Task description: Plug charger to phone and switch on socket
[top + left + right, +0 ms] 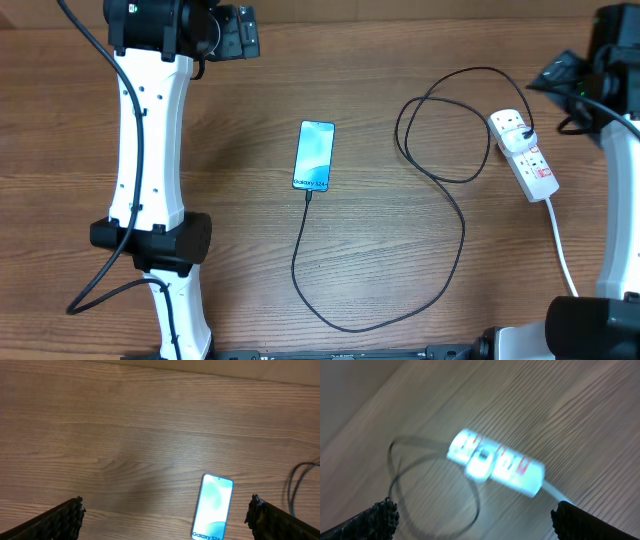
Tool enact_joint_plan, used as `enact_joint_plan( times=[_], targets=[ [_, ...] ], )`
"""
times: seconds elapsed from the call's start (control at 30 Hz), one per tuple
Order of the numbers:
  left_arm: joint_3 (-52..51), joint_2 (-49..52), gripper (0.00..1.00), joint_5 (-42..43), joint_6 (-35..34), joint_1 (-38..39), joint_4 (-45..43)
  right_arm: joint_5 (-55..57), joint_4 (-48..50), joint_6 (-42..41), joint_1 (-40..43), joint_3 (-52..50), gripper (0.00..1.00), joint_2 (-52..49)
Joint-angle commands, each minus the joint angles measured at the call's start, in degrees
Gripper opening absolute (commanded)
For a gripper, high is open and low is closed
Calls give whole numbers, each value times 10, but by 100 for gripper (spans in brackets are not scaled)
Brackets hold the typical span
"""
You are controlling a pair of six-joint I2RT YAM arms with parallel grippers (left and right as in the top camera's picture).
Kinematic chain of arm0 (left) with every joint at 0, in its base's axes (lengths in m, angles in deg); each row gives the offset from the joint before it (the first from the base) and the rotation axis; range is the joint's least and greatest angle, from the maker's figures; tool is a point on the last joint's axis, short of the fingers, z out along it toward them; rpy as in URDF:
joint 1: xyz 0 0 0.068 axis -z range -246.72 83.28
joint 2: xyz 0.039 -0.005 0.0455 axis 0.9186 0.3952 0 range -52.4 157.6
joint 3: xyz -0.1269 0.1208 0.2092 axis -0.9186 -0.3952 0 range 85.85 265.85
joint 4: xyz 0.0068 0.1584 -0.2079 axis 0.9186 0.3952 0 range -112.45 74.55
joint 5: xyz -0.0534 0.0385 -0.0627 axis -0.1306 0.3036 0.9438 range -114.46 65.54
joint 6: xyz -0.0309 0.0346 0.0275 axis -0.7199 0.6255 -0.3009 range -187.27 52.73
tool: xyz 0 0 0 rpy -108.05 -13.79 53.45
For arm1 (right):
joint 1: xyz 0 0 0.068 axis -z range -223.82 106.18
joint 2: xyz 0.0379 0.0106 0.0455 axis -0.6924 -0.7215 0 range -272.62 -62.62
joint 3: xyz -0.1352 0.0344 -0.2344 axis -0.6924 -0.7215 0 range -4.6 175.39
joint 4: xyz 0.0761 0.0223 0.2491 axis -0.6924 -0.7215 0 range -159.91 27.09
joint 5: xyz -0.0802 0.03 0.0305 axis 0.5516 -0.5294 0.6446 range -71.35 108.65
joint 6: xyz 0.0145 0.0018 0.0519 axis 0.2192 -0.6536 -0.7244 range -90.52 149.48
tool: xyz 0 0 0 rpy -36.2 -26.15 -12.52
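The phone (pixel 314 154) lies mid-table, its blue-teal screen lit, and the thin black charger cable (pixel 440 270) runs from its near short edge in a long loop to a white plug in the white socket strip (pixel 524 153) at the right. The strip has red switches and a thick white cord (pixel 560 245). My left gripper (pixel 165 517) is open and empty, high above the wood, with the phone (pixel 214 507) below between its fingers. My right gripper (pixel 472 519) is open and empty above the blurred strip (pixel 495 462).
Bare wooden tabletop (pixel 240 150) surrounds the phone. The left arm's white link (pixel 150 150) crosses the left side of the table. The right arm (pixel 620 170) stands at the right edge beside the white cord.
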Motion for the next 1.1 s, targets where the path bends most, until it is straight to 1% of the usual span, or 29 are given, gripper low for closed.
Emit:
enact_joint_plan(
  times=[0.0,0.2,0.43,0.7,0.77,0.87,0.97,1.07],
  targets=[
    [-1,11,100,-18,-6,-3,3,68,26,-2,36,-9,100,-19],
    [-1,11,100,-18,-6,-3,3,69,27,-2,73,-9,100,-38],
    [-1,11,100,-18,-6,-3,3,96,36,4,89,-9,100,-72],
    [-1,11,100,-18,-6,-3,3,84,48,81,97,-9,100,-146],
    [-1,11,100,-18,-6,-3,3,45,56,106,103,-9,100,-161],
    [-1,11,100,-18,-6,-3,3,-38,66,164,120,-9,100,-186],
    [-1,11,100,-18,-6,-3,3,-73,66,166,143,-9,100,-202],
    [-1,11,100,-18,-6,-3,3,-130,66,170,172,-9,100,-211]
  ],
)
